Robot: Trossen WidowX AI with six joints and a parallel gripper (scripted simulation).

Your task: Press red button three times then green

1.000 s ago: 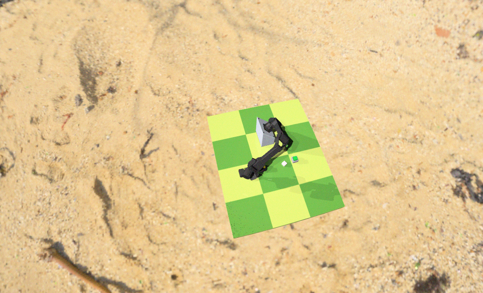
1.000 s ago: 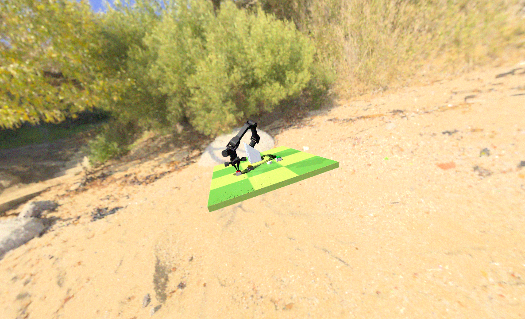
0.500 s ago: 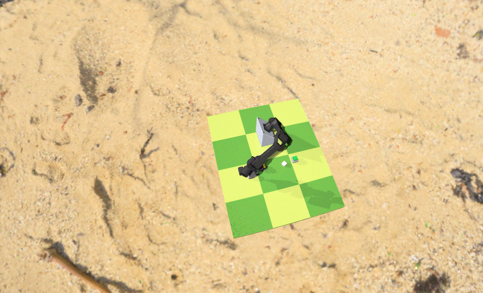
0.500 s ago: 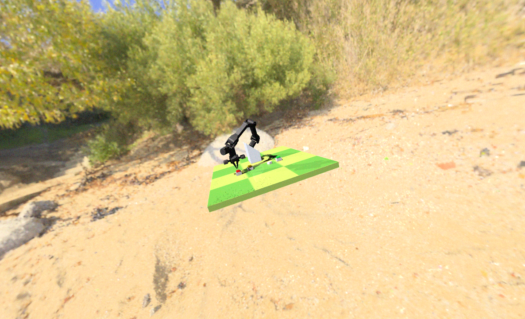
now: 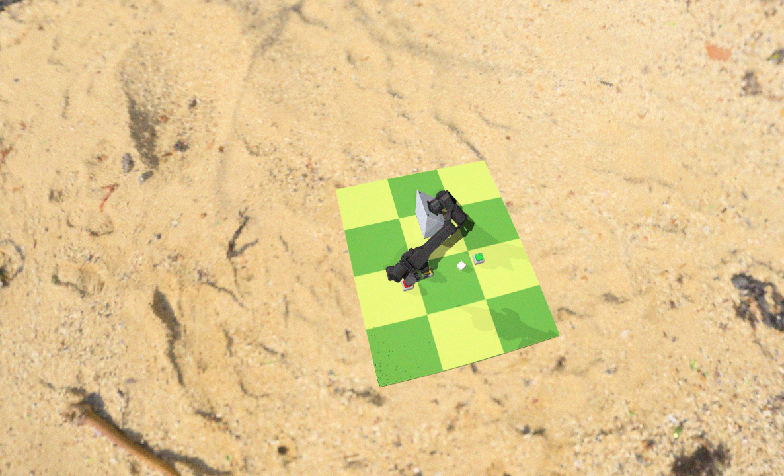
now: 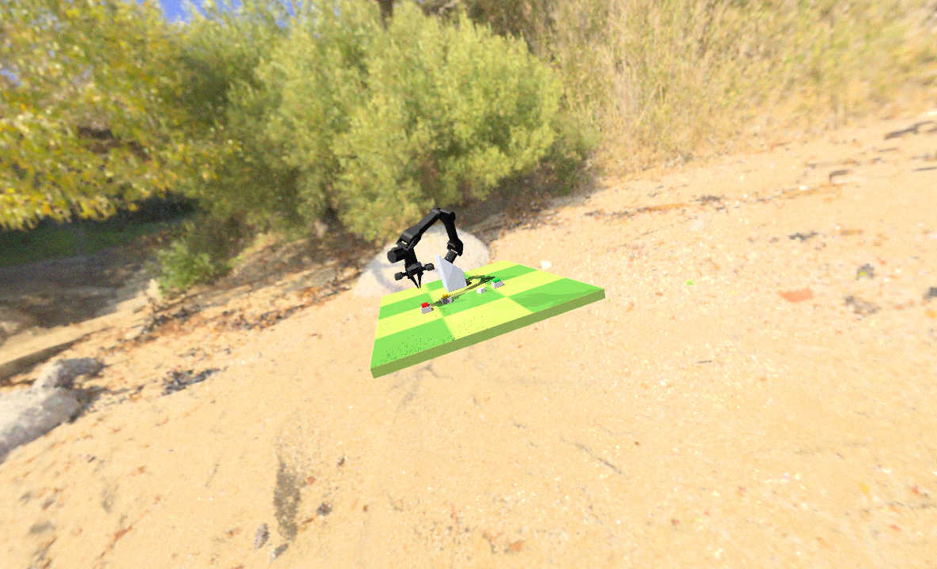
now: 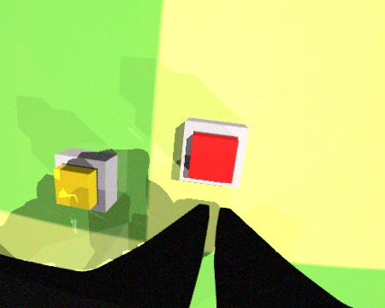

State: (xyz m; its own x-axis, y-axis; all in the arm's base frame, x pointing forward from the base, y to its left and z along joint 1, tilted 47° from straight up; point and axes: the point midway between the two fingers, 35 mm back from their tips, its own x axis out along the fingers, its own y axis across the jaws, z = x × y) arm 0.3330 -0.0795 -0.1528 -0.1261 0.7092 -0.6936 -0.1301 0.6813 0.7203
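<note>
Sand and bushes: open sand lies all around, with bushes behind the desk, which is checkered in two greens.
My pincer: together, with nothing held between the tips; it hangs above the desk, apart from every button.
Red button: on a yellow-green square, its cap standing up out of its pale housing, just ahead of my tips in the wrist view.
Yellow button: near the red one, and not mine to press.
Green button: well apart from the red one, with a white block just beside it.
Press count: I cannot tell it from this pose; I judge I am between red presses or about to leave for green.
If red is still owed: I should centre my tips over the cap, sink straight down until it bottoms out, then lift fully so it springs back.
If green is due: I should travel high, clearing yellow and the block, and come down only over the green cap.
</note>
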